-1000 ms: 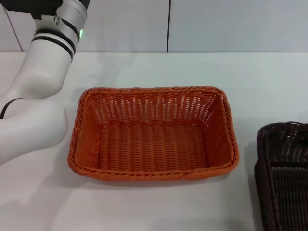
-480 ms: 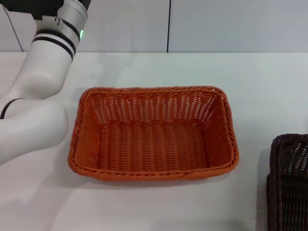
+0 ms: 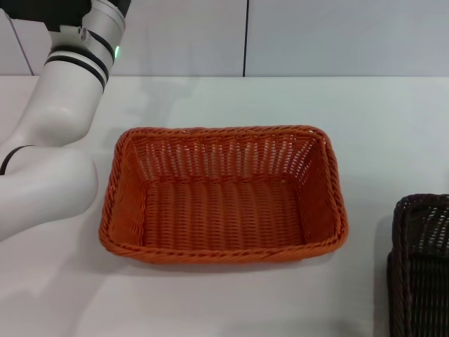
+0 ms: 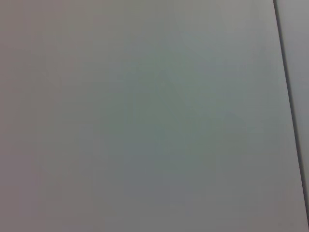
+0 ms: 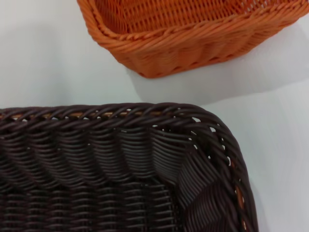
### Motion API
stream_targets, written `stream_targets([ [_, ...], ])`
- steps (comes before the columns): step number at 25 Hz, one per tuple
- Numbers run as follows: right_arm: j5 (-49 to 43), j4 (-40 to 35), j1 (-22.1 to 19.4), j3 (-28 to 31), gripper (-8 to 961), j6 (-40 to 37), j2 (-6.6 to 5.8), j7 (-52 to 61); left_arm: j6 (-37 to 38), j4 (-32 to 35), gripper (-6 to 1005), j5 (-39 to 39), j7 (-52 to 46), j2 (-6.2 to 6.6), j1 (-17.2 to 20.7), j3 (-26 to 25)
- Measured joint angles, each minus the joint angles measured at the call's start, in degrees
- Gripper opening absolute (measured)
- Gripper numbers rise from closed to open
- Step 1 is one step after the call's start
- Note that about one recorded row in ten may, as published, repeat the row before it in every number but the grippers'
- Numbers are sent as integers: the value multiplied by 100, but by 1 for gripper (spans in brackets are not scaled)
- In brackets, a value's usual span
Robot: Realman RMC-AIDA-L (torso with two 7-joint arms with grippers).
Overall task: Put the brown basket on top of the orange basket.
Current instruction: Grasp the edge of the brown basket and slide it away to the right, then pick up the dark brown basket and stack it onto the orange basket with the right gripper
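Observation:
The orange basket stands empty on the white table in the middle of the head view. The brown basket is at the lower right edge of that view, to the right of the orange one and apart from it, mostly cut off. The right wrist view looks down close onto the brown basket's braided rim and corner, with a corner of the orange basket beyond a strip of bare table. No fingers of either gripper show. The left arm is raised at the left, its gripper out of view.
The white table runs back to a grey panelled wall. The left arm's white links stand close beside the orange basket's left side. The left wrist view shows only a plain grey surface.
The brown basket has shifted to the right and slightly down in the head view, so less of it shows. The orange basket and the left arm have not moved.

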Motion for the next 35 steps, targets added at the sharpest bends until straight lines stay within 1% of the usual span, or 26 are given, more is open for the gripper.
stream_targets([
  [7, 256, -61, -13, 189, 199, -151, 5, -104, -54, -3, 861, 11, 0, 0, -3, 0],
  [13, 614, -505, -158, 275, 197, -485, 29, -210, -176, -101, 862, 1, 0, 0, 0, 0],
  [14, 867, -706, -246, 297, 193, -675, 34, -287, -198, -120, 862, -3, 0, 0, 0, -1],
  [15, 867, -706, -246, 297, 190, -675, 34, -287, -214, -130, 862, -5, 0, 0, -1, -2],
  [16, 1054, -862, -308, 326, 186, -853, 34, -338, -214, -130, 862, -5, 0, 0, -1, -2],
  [20, 1259, -1009, -364, 448, 174, -1123, 34, -468, -263, -141, 861, -5, 0, 8, 6, -20],
  [21, 1361, -1082, -380, 619, 174, -1418, 33, -612, -263, -141, 861, -5, 0, 8, 6, -20],
  [22, 1361, -1082, -380, 619, 173, -1418, 33, -612, -266, -141, 861, -5, 0, 10, 6, -30],
  [23, 1429, -1129, -397, 721, 173, -1601, 31, -692, -266, -141, 861, -5, 0, 10, 6, -30],
  [24, 1608, -1270, -462, 937, 172, -1937, 21, -834, -270, -141, 861, -5, 0, 23, 6, -57],
  [25, 1608, -1270, -462, 937, 172, -1937, 21, -834, -270, -141, 861, -4, 0, 25, 6, -59],
  [26, 1849, -1432, -559, 1079, 171, -2188, 17, -906, -270, -141, 861, -4, 0, 29, 6, -63],
  [27, 1849, -1432, -559, 1079, 171, -2188, 17, -906, -270, -141, 861, -4, 0, 29, 6, -63],
  [29, 2212, -1582, -712, 1122, 170, -2289, 24, -927, -270, -141, 862, -2, 0, 34, 2, -70],
  [33, 2627, -1554, -832, 1156, 168, -2356, 37, -1040, -270, -141, 862, 20, 0, 35, -4, -71],
  [34, 2953, -1401, -916, 1192, 169, -2442, 8, -1158, -270, -141, 862, 30, 0, 36, -5, -71],
  [35, 2953, -1401, -916, 1192, 169, -2442, 8, -1158, -270, -141, 862, 30, 0, 36, -5, -71],
])
